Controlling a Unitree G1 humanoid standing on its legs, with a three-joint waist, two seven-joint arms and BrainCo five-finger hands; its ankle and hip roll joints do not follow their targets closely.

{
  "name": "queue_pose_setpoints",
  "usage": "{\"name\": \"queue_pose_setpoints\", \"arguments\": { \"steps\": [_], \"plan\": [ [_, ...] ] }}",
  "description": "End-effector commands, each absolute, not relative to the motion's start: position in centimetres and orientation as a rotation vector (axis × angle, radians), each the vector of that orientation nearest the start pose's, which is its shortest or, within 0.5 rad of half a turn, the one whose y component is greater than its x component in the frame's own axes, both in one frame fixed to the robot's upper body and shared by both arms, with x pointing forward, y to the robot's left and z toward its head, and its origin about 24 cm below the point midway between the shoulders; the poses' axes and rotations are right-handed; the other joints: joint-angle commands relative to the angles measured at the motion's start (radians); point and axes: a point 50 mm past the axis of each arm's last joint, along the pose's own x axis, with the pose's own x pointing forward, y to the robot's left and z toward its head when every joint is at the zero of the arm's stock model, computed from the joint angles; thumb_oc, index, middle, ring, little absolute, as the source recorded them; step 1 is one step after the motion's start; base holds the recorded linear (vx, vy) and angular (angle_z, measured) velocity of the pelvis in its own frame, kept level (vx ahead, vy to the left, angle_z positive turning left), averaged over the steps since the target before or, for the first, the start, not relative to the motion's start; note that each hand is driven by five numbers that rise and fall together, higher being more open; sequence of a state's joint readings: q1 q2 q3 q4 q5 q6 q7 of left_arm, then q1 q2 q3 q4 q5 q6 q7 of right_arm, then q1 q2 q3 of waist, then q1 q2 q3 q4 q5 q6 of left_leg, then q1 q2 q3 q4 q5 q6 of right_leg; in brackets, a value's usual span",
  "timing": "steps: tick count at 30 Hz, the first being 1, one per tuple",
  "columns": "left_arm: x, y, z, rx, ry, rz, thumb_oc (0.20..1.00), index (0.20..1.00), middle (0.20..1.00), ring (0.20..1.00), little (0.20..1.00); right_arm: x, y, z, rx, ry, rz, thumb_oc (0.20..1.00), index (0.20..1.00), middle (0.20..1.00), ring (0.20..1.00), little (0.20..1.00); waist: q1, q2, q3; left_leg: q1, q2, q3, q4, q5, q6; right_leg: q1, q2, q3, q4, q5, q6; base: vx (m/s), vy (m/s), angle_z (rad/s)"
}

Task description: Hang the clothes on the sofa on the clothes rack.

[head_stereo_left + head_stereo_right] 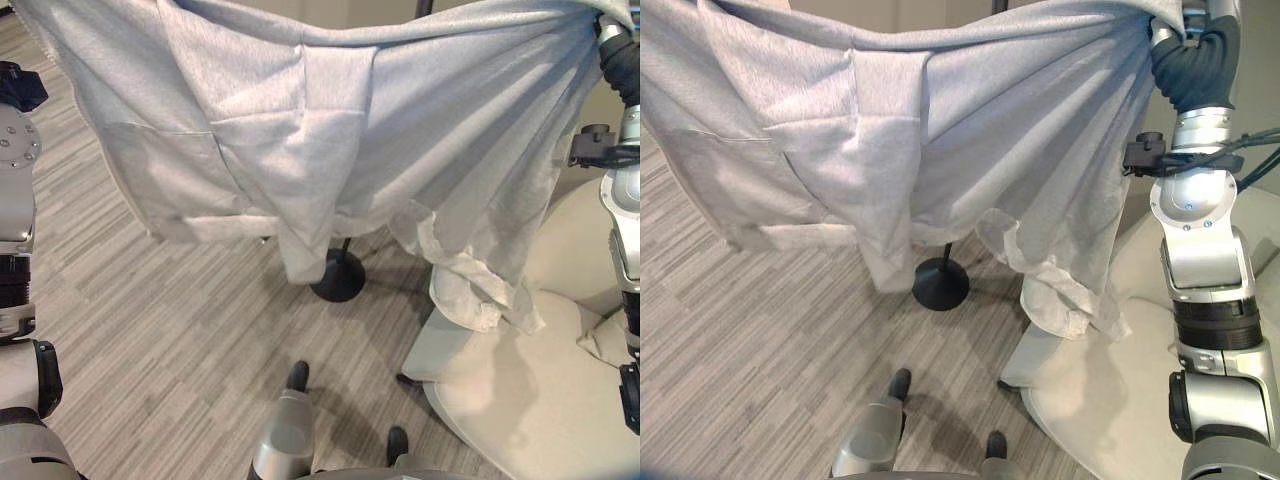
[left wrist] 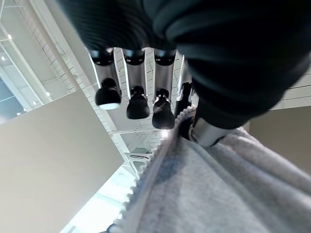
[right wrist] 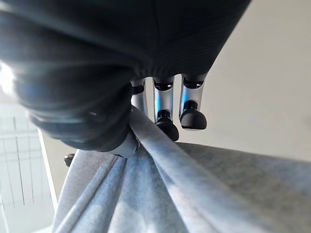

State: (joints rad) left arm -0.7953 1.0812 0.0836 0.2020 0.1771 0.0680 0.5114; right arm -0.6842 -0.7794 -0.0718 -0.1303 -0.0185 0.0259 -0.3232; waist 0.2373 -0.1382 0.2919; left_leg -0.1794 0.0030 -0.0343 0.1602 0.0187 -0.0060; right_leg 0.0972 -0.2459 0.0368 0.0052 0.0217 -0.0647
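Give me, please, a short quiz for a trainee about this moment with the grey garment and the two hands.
1. True or false: the grey garment lies flat on the sofa.
2. What holds the garment up? A) the left hand alone B) both hands C) the rack
3. What dark round thing stands on the floor below the garment?

Key
1. False: it hangs spread in the air.
2. B: the left hand and the right hand each pinch an edge.
3. The rack base.
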Motion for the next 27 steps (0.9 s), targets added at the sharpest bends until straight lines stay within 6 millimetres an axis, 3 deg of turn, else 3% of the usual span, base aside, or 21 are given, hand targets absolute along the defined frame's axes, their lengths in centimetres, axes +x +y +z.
{"name": "queue_pose_setpoints", "arguments": {
  "steps": [1,3,5,8,9,10,11,12,13,27],
  "plan": [
    [26.0,32.8,37.0,0.956,-0.886,0.983,0.200,0.200,0.200,0.200,0.200,27.7,-25.0,32.8,-0.604,-0.960,-0.487,0.200,0.200,0.200,0.200,0.200,-0.001,0.031,-0.173,0.173,0.032,-0.022,-0.247,0.045,-0.037,0.064,0.044,-0.071,-0.078,0.078,0.079,0.09,0.265,-0.08],
    [25.7,32.8,36.9,0.960,-0.890,0.990,0.200,0.200,0.200,0.200,0.200,27.9,-24.6,32.3,-0.611,-0.943,-0.463,0.200,0.200,0.200,0.200,0.200,-0.001,0.040,-0.166,0.200,0.024,-0.020,-0.247,0.038,-0.033,0.046,0.030,-0.067,-0.010,0.083,0.077,0.07,0.242,-0.20],
    [25.3,33.0,36.6,0.961,-0.891,0.998,0.200,0.200,0.200,0.200,0.200,27.7,-24.2,32.0,-0.632,-0.940,-0.437,0.200,0.200,0.200,0.200,0.200,-0.009,0.067,-0.144,0.230,0.032,-0.014,-0.247,0.038,-0.031,0.021,0.043,-0.056,0.075,0.077,0.076,0.02,0.192,-0.32],
    [24.9,33.6,36.4,0.952,-0.883,1.023,0.200,0.200,0.200,0.200,0.200,27.6,-24.4,31.8,-0.665,-0.929,-0.423,0.200,0.200,0.200,0.200,0.200,-0.033,0.085,-0.114,0.276,0.028,-0.018,-0.247,0.020,-0.024,-0.035,0.088,-0.063,0.044,0.066,0.079,0.04,0.063,-0.35],
    [24.9,33.9,36.3,0.951,-0.872,1.034,0.200,0.200,0.200,0.200,0.200,27.5,-24.5,32.0,-0.672,-0.935,-0.429,0.200,0.200,0.200,0.200,0.200,-0.042,0.083,-0.108,0.284,0.025,-0.020,-0.247,0.014,-0.021,-0.059,0.101,-0.072,0.008,0.065,0.080,0.07,-0.003,-0.24],
    [24.8,34.2,36.4,1.001,-0.841,1.052,0.200,0.200,0.200,0.200,0.200,28.1,-26.4,32.0,-0.785,-0.868,-0.521,0.200,0.200,0.200,0.200,0.200,-0.051,0.076,-0.099,0.282,0.029,-0.002,-0.247,0.018,-0.016,-0.064,0.115,-0.080,-0.035,0.048,0.072,0.06,-0.065,-0.11],
    [24.4,34.5,36.8,1.000,-0.846,1.056,0.200,0.200,0.200,0.200,0.200,27.4,-26.9,33.7,-0.800,-0.901,-0.543,0.200,0.200,0.200,0.200,0.200,-0.054,0.072,-0.104,0.282,0.021,-0.028,-0.247,0.003,-0.013,-0.059,0.116,-0.061,-0.059,0.058,0.068,0.06,-0.066,0.04],
    [24.5,34.4,36.8,0.966,-0.866,1.061,0.200,0.200,0.200,0.200,0.200,26.8,-25.5,33.9,-0.762,-0.969,-0.490,0.200,0.200,0.200,0.200,0.200,-0.059,0.066,-0.108,0.276,0.018,-0.034,-0.247,0.004,-0.011,-0.052,0.118,-0.050,-0.083,0.067,0.077,0.04,-0.113,0.22],
    [24.7,34.0,36.6,0.937,-0.882,1.051,0.200,0.200,0.200,0.200,0.200,26.7,-25.2,33.8,-0.699,-0.988,-0.489,0.200,0.200,0.200,0.200,0.200,-0.063,0.062,-0.112,0.273,0.024,-0.028,-0.247,0.002,-0.012,-0.054,0.114,-0.058,-0.092,0.070,0.086,0.02,-0.063,0.41],
    [25.4,33.7,35.0,0.895,-0.862,1.006,0.200,0.200,0.200,0.200,0.200,26.9,-25.0,32.2,-0.627,-0.964,-0.456,0.200,0.200,0.200,0.200,0.200,-0.064,0.058,-0.151,0.232,0.073,0.009,-0.247,0.009,-0.011,-0.042,0.123,-0.102,-0.092,0.053,0.104,0.03,-0.063,0.08]
  ]
}}
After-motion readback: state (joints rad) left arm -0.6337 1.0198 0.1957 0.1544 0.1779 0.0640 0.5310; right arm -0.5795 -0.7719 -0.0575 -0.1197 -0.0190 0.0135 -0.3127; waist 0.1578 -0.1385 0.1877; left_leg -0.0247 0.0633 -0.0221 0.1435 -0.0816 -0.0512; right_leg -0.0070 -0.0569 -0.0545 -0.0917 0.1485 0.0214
